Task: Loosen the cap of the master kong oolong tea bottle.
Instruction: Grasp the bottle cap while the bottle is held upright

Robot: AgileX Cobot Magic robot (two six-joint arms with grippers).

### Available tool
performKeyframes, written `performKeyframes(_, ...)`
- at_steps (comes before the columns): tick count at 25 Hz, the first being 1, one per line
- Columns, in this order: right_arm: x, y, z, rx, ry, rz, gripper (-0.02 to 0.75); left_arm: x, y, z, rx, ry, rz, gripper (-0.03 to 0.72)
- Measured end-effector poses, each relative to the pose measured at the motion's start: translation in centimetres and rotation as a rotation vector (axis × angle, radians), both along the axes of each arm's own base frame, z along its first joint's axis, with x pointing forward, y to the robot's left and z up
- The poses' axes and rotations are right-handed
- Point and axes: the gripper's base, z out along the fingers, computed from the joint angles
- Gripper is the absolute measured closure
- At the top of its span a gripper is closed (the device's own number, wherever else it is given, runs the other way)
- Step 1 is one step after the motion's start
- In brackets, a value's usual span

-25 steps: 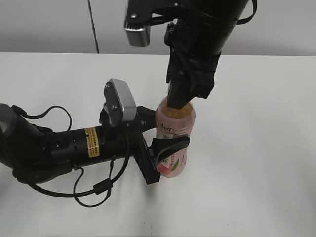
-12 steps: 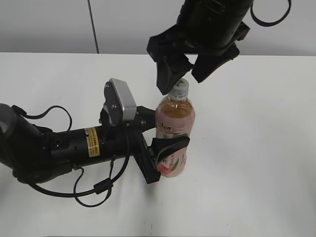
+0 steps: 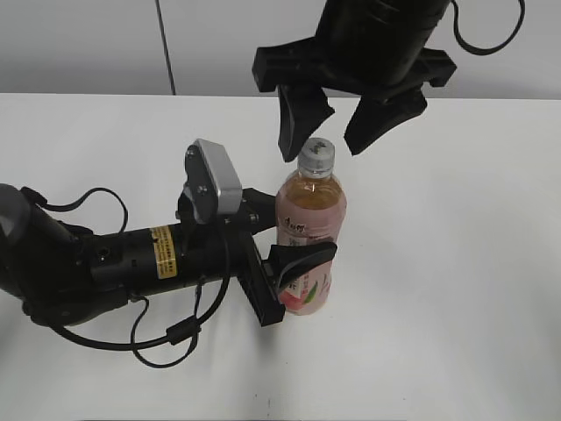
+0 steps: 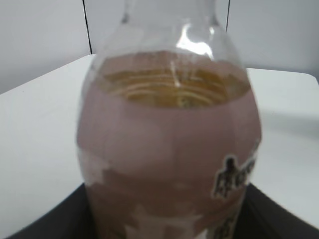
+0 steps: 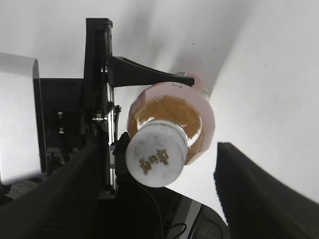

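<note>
The master kong oolong tea bottle point(image 3: 308, 237) stands upright on the white table, amber tea inside, pink peach label low down. Its white cap point(image 3: 316, 155) sits on the neck. My left gripper point(image 3: 282, 272) is shut on the bottle's lower body from the left. The bottle fills the left wrist view point(image 4: 169, 144). My right gripper point(image 3: 349, 123) is open and hangs just above the cap, a finger on each side, not touching it. In the right wrist view the cap point(image 5: 156, 153) shows from above with its dark logo, between the open fingers point(image 5: 154, 191).
The left arm point(image 3: 105, 263) lies across the table's left part with its cables. A grey wall with a dark vertical seam point(image 3: 165, 44) stands behind the table point(image 3: 456, 289).
My right gripper was shut around the cap about two seconds ago. It has opened, let go of the cap and risen above the bottle. The left gripper and the bottle have not moved.
</note>
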Motion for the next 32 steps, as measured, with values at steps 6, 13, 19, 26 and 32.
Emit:
performKeyframes(6, 0.29, 0.28, -0.79, -0.009, 0.021, -0.004, 0.292, 0.00, 0.00, 0.00, 0.000, 0.000, 0.000, 0.298)
performKeyframes(13, 0.44, 0.24, -0.99, -0.027, 0.009, 0.019, 0.463, 0.00, 0.00, 0.00, 0.000, 0.000, 0.000, 0.298)
performKeyframes(19, 0.45, 0.22, -0.99, -0.087, -0.117, 0.434, 0.463, 0.02, 0.01, -0.01, 0.001, 0.001, 0.002, 0.298)
performKeyframes(26, 0.46, 0.21, -0.95, -0.195, -0.357, 1.223, 0.463, 0.00, 0.00, -0.01, 0.001, 0.000, 0.000, 0.298)
performKeyframes(32, 0.41, 0.26, -0.94, -0.206, -0.397, 1.361, 0.463, -0.02, -0.01, -0.01, 0.001, -0.001, -0.002, 0.298)
